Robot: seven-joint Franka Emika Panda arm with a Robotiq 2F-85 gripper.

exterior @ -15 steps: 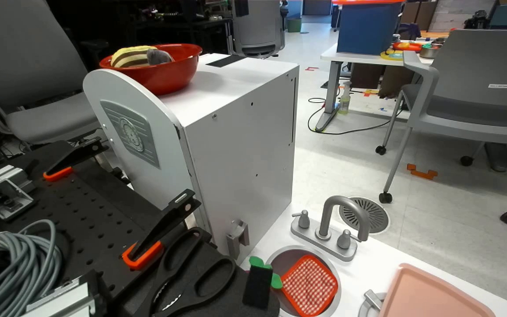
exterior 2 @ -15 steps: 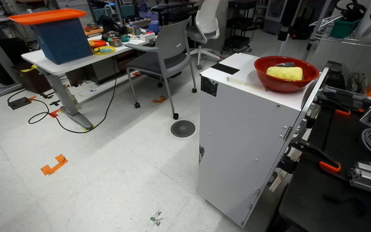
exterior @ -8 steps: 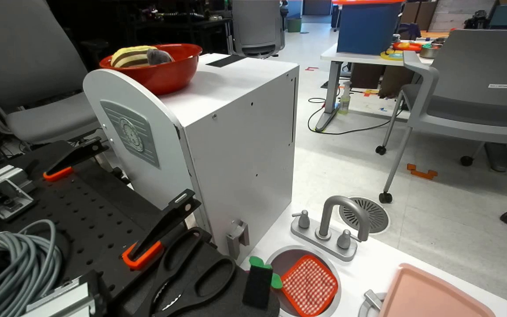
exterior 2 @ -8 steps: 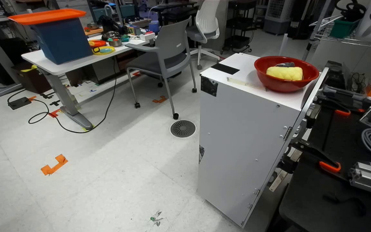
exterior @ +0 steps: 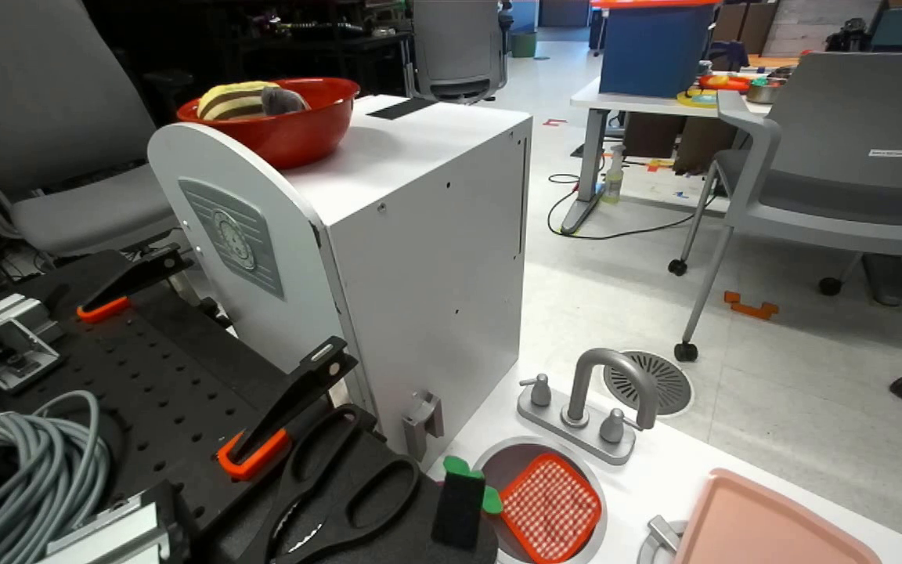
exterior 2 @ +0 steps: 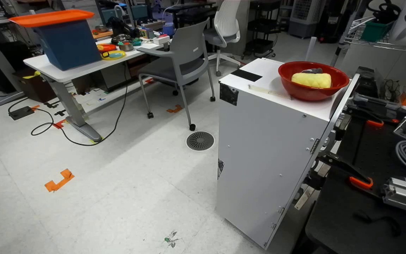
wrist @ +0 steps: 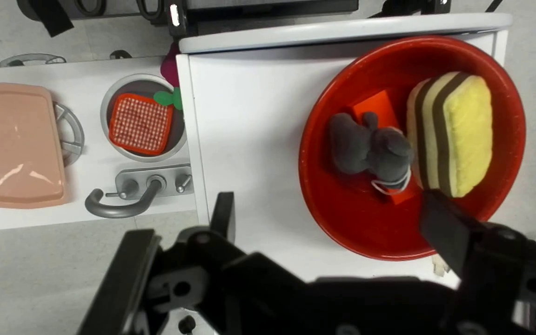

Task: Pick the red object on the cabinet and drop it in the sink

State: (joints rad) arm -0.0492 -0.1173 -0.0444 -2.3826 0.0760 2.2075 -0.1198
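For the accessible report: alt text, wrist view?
Open, empty gripper over a white cabinet, where a red bowl holds a gray plush toy and a yellow striped plush. At left, a sink holds a red mesh square; a green-leafed magenta lump shows at the sink's edge, partly hidden by the cabinet. Far left: a pink tray.

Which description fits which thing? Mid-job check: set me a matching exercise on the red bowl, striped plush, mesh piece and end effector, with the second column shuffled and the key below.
Things:
1. red bowl
2. striped plush
3. mesh piece
4. end effector

Places and states:
A. inside the red bowl
B. fingers spread apart, open
C. standing directly on the cabinet top
D. lying in the round sink

Right pairs: 1-C, 2-A, 3-D, 4-B.
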